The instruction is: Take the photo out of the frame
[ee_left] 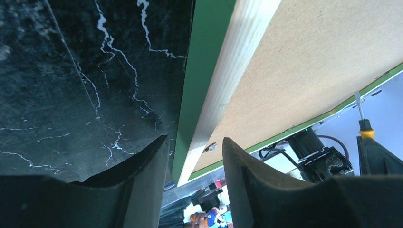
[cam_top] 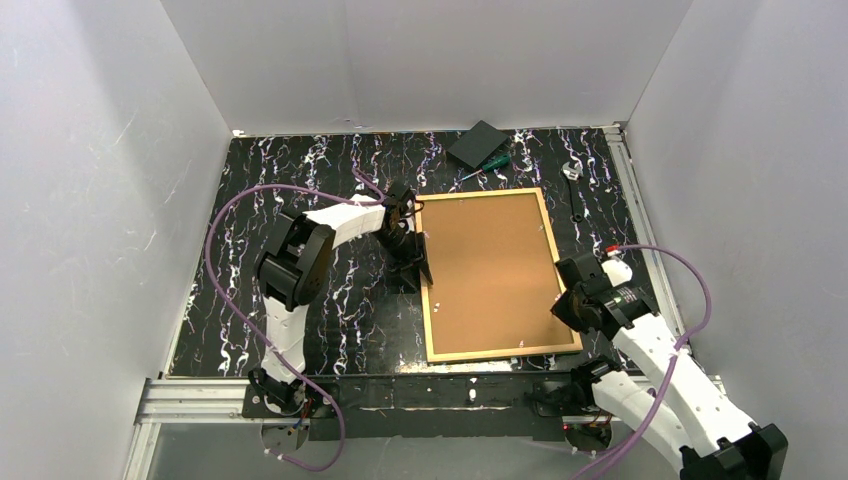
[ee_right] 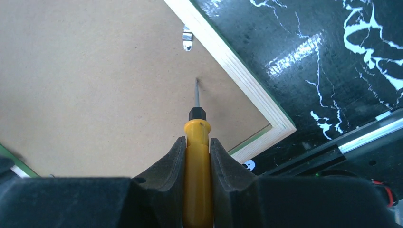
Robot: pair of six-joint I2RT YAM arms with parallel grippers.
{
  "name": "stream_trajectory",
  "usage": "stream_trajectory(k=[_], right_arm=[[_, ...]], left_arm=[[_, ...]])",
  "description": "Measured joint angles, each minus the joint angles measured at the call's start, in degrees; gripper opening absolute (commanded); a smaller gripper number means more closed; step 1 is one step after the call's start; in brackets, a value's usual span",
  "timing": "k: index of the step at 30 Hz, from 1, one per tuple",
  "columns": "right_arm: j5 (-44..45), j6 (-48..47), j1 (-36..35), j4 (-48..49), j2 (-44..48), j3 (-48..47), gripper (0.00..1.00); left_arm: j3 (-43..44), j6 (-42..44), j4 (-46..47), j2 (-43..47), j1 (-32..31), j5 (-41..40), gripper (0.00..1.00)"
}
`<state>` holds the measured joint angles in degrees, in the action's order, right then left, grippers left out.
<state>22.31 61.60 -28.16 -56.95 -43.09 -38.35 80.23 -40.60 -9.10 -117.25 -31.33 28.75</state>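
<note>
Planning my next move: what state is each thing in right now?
frame: face-down, lying flat
backing board: seated in the frame
photo: hidden
yellow screwdriver: tip above backing board
left claw: open, astride frame edge
right claw: shut on yellow screwdriver

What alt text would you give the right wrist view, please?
The right pincer is shut on a yellow-handled screwdriver, its tip above the brown backing board inside the frame's pale wooden edge. A metal clip sits further along; black marbled table lies beyond.
</note>
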Motion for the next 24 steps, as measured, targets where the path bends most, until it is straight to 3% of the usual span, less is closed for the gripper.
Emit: stream_trajectory(k=[8, 24], right_arm=[[-1.03, -0.5, 5.97, 1.46, 0.66, 2.1, 0.01], [0.04, -2.12, 8.02, 1.81, 0.07, 2.08, 0.01]], left_arm=[[0.0, -0.52, 0.07, -0.5, -0.02, 0.31, 0.36], [0.09, -0.9, 0.17, -1.51, -0.02, 1.09, 0.12]])
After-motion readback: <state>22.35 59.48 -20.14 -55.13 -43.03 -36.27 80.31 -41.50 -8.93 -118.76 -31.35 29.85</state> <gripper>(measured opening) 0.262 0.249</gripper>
